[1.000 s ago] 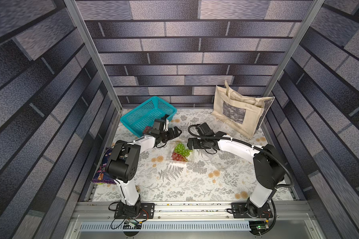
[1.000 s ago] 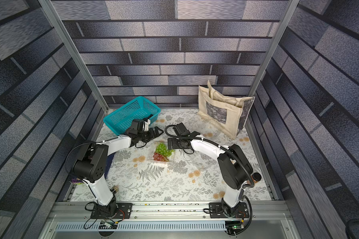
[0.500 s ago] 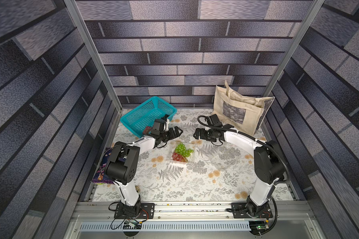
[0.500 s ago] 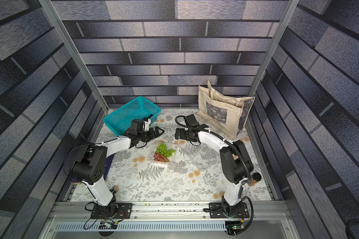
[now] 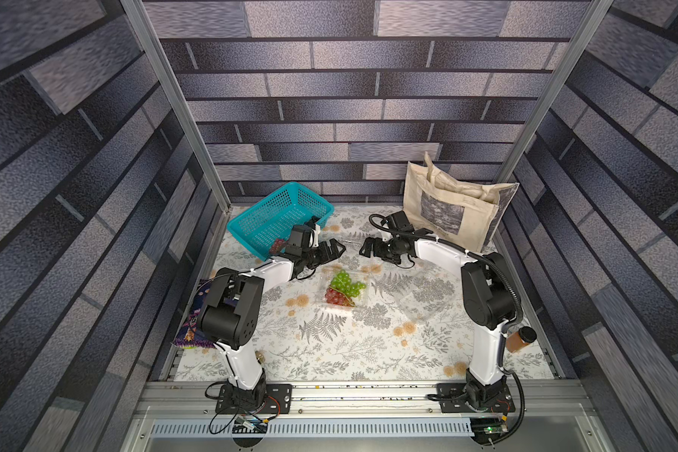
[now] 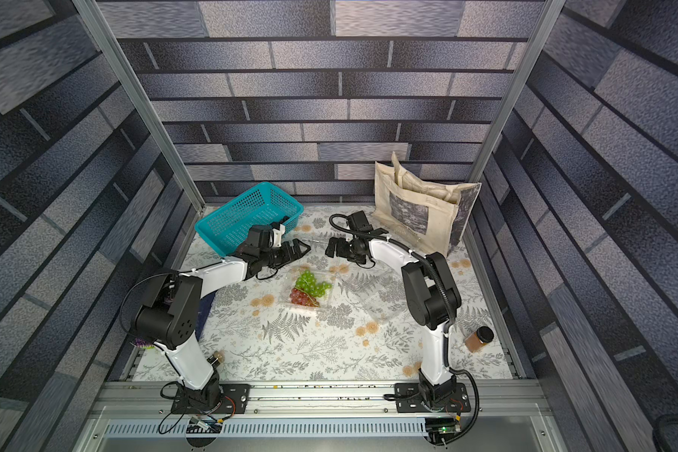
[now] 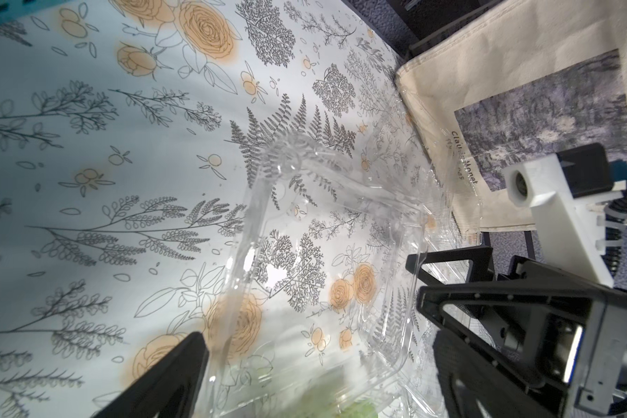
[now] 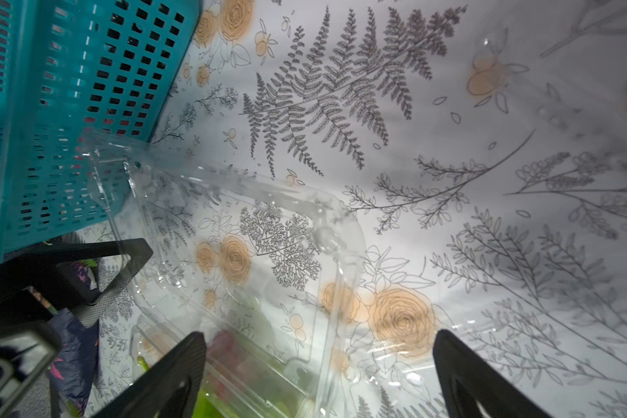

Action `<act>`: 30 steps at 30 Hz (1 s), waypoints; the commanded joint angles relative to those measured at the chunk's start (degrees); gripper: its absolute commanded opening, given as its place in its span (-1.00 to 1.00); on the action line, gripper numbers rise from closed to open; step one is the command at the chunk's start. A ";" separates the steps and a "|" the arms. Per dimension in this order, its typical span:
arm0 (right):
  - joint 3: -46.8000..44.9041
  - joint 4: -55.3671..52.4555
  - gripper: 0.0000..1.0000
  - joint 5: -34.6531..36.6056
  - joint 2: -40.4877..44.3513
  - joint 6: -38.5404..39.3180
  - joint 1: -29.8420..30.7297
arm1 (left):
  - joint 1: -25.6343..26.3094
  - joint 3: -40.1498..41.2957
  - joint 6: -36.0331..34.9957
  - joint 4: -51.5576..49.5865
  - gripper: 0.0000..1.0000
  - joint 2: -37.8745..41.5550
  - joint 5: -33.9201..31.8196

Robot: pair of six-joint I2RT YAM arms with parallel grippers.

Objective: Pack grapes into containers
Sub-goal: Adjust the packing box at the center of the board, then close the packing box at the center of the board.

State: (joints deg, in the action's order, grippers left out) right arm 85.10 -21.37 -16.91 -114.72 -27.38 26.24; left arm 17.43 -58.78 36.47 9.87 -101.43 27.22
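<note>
A clear container (image 5: 343, 292) (image 6: 310, 290) lies mid-table with green grapes (image 5: 345, 282) and red grapes (image 5: 335, 297) in its tray. Its open lid (image 7: 323, 235) (image 8: 254, 249) stands up on the far side. My left gripper (image 5: 335, 248) (image 7: 317, 347) is open at the lid's left. My right gripper (image 5: 365, 248) (image 8: 317, 343) is open at its right, facing the left one. Neither holds anything. An empty container (image 5: 423, 299) (image 6: 384, 303) lies to the right. More red grapes (image 5: 278, 244) show in the basket.
The teal basket (image 5: 267, 221) (image 6: 243, 221) (image 8: 51, 108) sits tilted at the back left, close behind my left wrist. A beige tote bag (image 5: 447, 211) (image 7: 504, 72) stands at the back right. A brown spice jar (image 5: 519, 339) and a snack bag (image 5: 196, 313) lie at the sides.
My right gripper has swung away from the container's right side, farther back, and now sits beside the lid opposite the left gripper. The left arm has barely moved.
</note>
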 commanded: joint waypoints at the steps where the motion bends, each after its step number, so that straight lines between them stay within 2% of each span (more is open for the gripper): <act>1: 2.64 1.83 1.00 -4.67 -3.21 1.15 -1.43 | 0.21 0.16 -0.52 0.24 1.00 2.74 1.14; 15: 4.19 10.34 1.00 -15.61 -6.62 0.04 -3.25 | -0.11 0.88 -0.65 0.78 1.00 3.60 1.08; 30: -1.06 17.49 1.00 -21.00 -0.90 1.25 -3.21 | -0.78 0.21 -0.79 0.53 1.00 3.80 0.82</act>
State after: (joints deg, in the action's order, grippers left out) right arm 85.27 -6.52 -35.62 -119.00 -26.94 23.33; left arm 17.15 -58.63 36.45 9.91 -100.01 27.22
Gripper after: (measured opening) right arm 0.999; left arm 0.999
